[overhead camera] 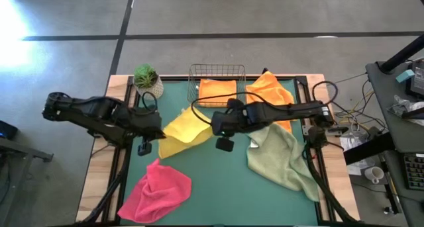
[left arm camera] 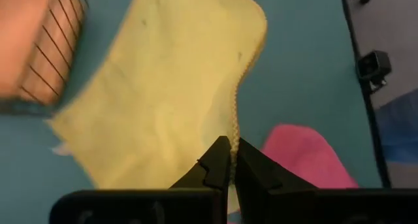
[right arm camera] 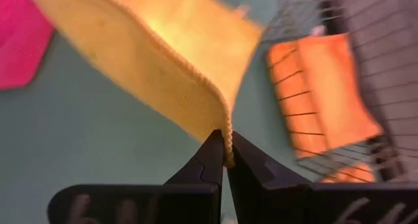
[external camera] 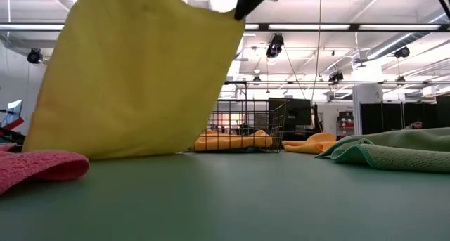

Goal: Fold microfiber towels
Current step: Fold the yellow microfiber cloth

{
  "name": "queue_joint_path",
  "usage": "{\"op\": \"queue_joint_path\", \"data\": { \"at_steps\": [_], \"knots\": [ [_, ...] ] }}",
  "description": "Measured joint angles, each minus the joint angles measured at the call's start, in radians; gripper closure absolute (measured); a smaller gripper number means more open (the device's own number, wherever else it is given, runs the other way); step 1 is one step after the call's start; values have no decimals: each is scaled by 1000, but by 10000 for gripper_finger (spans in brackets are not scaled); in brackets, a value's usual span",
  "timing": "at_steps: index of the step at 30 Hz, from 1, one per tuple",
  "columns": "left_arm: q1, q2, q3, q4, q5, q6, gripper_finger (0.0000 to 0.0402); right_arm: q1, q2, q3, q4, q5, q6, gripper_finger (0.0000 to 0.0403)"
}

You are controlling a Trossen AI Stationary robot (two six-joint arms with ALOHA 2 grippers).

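- in the low view we see the top edge of the yellow towel cut off by the frame, so both grippers are almost wholly out of that picture; only a dark sliver shows at each of the towel's upper corners.
- from above, the arms cover only the ends of the yellow towel's upper edge, and the right arm hides part of the loose orange towel.
- the left gripper has its fingers pinched together on the stitched hem of the yellow towel, near a corner.
- the right gripper is likewise clamped on the yellow towel's corded hem at another corner.
- the yellow towel hangs between the two grippers as a soft, slightly sagging sheet, its lower edge touching the green mat near the middle of the table.
- the pink towel lies crumpled on the mat's near left part, fuzzy in texture.
- the sage green towel lies rumpled on the right side, with a bound edge.
- the wire mesh basket at the back holds a folded orange towel; the loose orange towel lies just beside the basket.
- a small potted plant stands at the back left corner.
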Motion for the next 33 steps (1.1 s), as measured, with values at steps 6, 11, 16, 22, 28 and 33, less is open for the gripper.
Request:
{"op": "queue_joint_path", "data": {
  "at_steps": [6,11,16,22,28,33],
  "knots": [
    [0,78,128,-74,-111,142,401,62,-56,1,-5,201,48,394],
    [0,146,227,-199,-176,159,401,99,-106,1,-20,335,94,394],
    [0,202,308,-268,-214,158,401,126,-149,2,-24,337,152,394],
    [0,238,403,-276,-249,242,401,168,-181,2,-23,330,192,394],
    [17,248,450,-274,-412,400,401,135,-196,2,-30,398,128,394],
    [82,249,447,-266,-488,501,401,64,-208,2,-28,484,16,394]
  ]
}}
